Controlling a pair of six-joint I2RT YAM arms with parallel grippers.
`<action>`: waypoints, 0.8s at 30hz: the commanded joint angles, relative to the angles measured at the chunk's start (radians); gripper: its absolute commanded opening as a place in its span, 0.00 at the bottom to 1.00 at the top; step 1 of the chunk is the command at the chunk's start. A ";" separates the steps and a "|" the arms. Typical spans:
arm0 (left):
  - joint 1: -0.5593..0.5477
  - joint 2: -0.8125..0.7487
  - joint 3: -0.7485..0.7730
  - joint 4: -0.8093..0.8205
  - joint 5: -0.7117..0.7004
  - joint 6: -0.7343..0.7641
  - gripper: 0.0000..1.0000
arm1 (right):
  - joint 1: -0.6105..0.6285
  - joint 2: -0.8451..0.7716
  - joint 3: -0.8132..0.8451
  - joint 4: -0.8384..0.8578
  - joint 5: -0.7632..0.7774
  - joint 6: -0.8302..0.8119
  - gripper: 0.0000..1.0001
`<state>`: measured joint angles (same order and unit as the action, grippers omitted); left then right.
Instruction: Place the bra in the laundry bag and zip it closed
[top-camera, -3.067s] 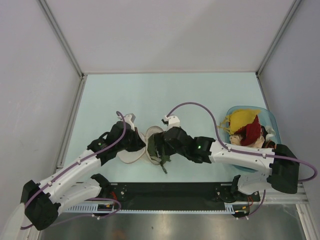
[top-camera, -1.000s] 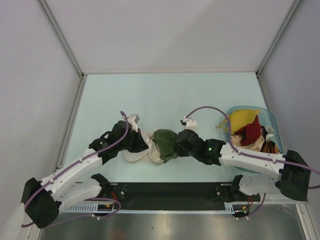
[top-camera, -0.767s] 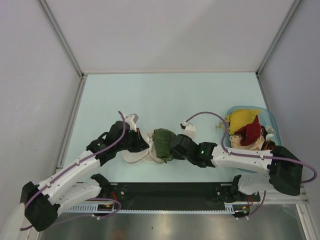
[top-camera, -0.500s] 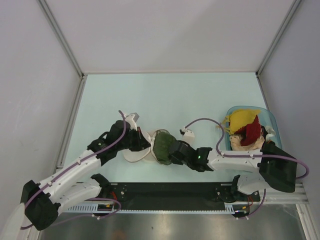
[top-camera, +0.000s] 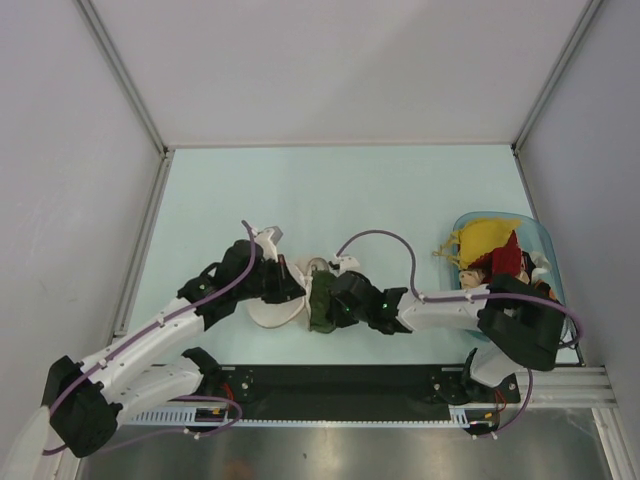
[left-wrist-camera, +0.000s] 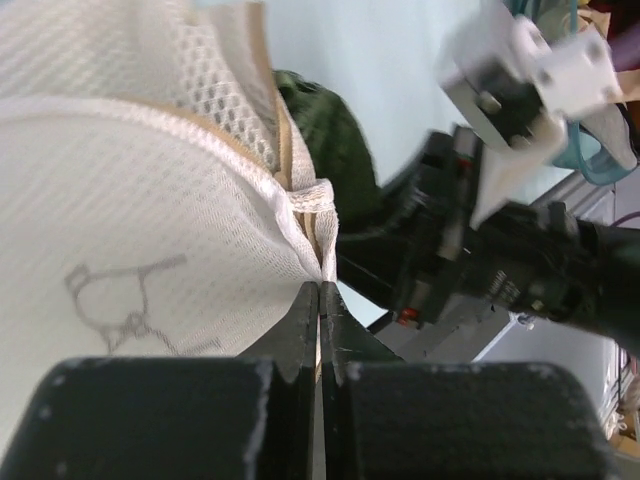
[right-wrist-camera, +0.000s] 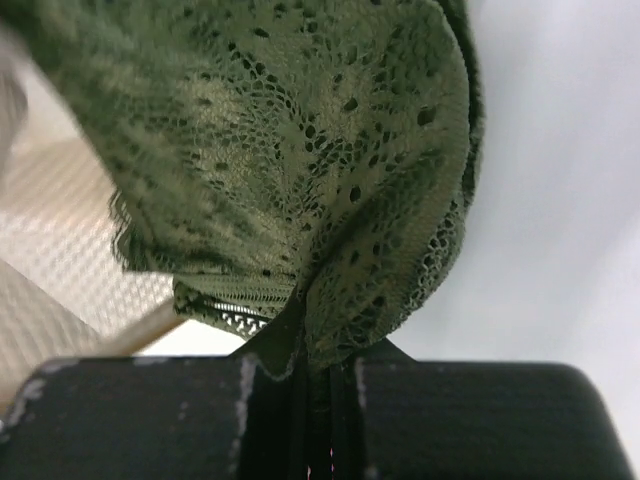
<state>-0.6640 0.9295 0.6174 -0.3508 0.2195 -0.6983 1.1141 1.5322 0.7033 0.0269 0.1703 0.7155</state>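
Left gripper (left-wrist-camera: 320, 288) clamped on rim of round cream-white mesh laundry bag (left-wrist-camera: 120, 200); right gripper (right-wrist-camera: 302, 345) clamped on dark olive-green lace bra (right-wrist-camera: 300, 130)

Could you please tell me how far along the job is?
Done: left end effector pinches the bag rim; right end effector grips the bra. In hand: bra sits at the bag's edge, not clearly inside. Left: push it in, zip shut.

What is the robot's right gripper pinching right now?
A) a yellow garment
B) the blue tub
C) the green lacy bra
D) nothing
C: in the right wrist view, the right gripper is shut on a fold of the bra, its green lace.
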 joint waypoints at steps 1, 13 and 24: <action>-0.019 0.006 0.018 0.042 0.054 0.005 0.00 | -0.077 0.089 0.114 0.062 -0.193 -0.200 0.00; -0.031 0.048 0.117 -0.034 0.040 0.138 0.00 | -0.022 -0.090 0.141 -0.378 -0.036 -0.332 0.00; -0.183 0.118 0.200 0.016 0.044 0.121 0.00 | 0.075 -0.273 0.171 -0.657 0.029 -0.267 0.00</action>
<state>-0.8169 1.0492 0.7597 -0.3817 0.2478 -0.6006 1.1511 1.2953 0.8322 -0.4923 0.1719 0.4408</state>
